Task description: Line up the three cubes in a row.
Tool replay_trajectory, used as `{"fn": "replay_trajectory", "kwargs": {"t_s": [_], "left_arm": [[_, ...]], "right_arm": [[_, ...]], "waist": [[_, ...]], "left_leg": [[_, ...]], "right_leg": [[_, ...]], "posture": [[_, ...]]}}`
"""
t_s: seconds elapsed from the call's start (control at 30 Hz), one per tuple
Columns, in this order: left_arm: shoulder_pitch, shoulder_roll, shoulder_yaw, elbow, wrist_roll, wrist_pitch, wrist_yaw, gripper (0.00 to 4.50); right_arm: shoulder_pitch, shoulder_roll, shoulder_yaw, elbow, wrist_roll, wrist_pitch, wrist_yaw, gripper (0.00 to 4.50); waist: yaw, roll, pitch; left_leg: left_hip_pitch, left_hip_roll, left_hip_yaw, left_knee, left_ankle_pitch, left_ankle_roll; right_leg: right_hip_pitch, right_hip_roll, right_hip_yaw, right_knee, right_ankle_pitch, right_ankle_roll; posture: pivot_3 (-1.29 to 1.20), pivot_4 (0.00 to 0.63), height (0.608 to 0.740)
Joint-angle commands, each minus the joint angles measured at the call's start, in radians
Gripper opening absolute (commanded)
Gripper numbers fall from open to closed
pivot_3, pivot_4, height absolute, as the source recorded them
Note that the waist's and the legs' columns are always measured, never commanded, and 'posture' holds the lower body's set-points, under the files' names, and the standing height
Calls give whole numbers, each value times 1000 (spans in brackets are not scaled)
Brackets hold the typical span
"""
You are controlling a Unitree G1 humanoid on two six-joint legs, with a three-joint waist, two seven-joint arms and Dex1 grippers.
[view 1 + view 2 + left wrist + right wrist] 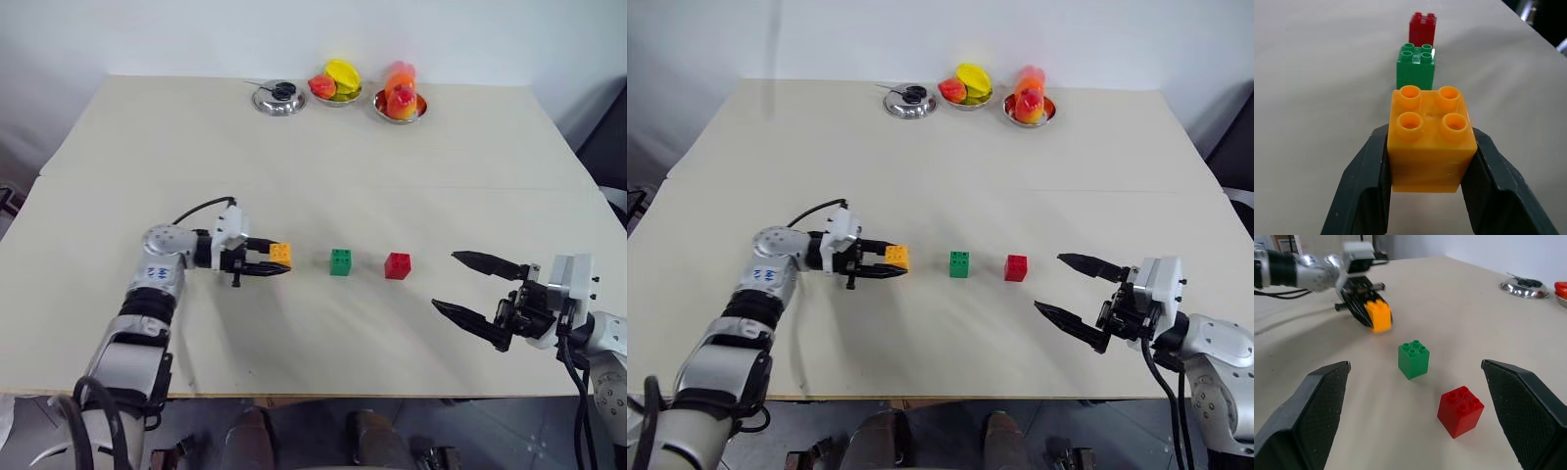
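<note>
left tool [263, 262]: pinching the orange cube [281, 254] by two opposite sides, pointing along the table [118, 186] toward the other two cubes; the cube sits at or just above the surface, which of the two cannot be told.
right tool [478, 287]: fingers spread wide, holding nothing, off to the right of the red cube [398, 265] and well apart from it.
step in hand: judged to be placing the orange cube as the left end of the row.
how to do it well: keep the cube level with studs up, set it flat on the line through green and red, leave a gap like the one between those two, then spread the fingers without nudging it sideways.
orange cube: orange-yellow plastic block, four round studs on top, upright, square to the tool.
green cube [341, 261]: four studs, upright, between orange and red, apart from both.
red cube: studded, upright, right end of the row.
row so far: from the left wrist view, the three stand nearly on one line.
far edge of table: three steel bowls [279, 100], two with fruit, well apart from the cubes.
</note>
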Motion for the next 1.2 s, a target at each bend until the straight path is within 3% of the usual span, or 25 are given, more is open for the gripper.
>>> {"fn": "replay_trajectory", "kwargs": {"t_s": [0.03, 0.27, 0.63, 0.93, 1.07, 1.2], "left_arm": [[-69, -4, 2, 115, 40, -72, -20, 1511], [-137, -39, -7, 246, 106, -125, -29, 1511], [-134, -30, 22, 280, 131, -126, -4, 1511], [-127, -6, 46, 276, 141, -153, 38, 4313], [-72, 66, 77, 198, 94, -161, -57, 4461], [98, 197, 132, -16, -6, -96, -172, 4461]], "right_arm": [[9, 11, -35, -71, 43, 18, -48, 4500], [28, 4, -41, -105, 55, 28, -71, 4500], [47, 11, -34, -110, 49, 14, -89, 4500], [36, 2, -24, -95, 51, 20, -73, 4500], [50, -29, -56, -67, 58, 28, -29, 4500], [93, -90, -127, 51, 32, -7, 82, 4500]], "waist": [[-3, 0, 0], [7, -1, 0], [4, -1, 1], [5, -1, 1], [0, -1, 1], [-6, -1, 1]], "left_leg": [[0, 0, 0, -1, 0, 0], [-1, 0, 0, 0, 0, 0], [-1, 0, -1, 1, 0, 0], [-1, 0, -1, 1, 0, 0], [-1, 0, -1, 0, 0, 0], [1, 0, 0, -3, 0, 0]], "right_leg": [[0, 0, 0, 0, 0, 0], [0, 0, 0, 0, 0, 0], [0, 0, -1, 1, 0, 0], [0, 0, -1, 1, 0, 0], [0, 0, -1, 1, 0, 0], [0, 0, -1, 1, 0, -1]], "posture": [[0, 150, 740], [0, 150, 740], [0, 150, 740], [0, 150, 740], [0, 150, 740], [0, 150, 740]]}}
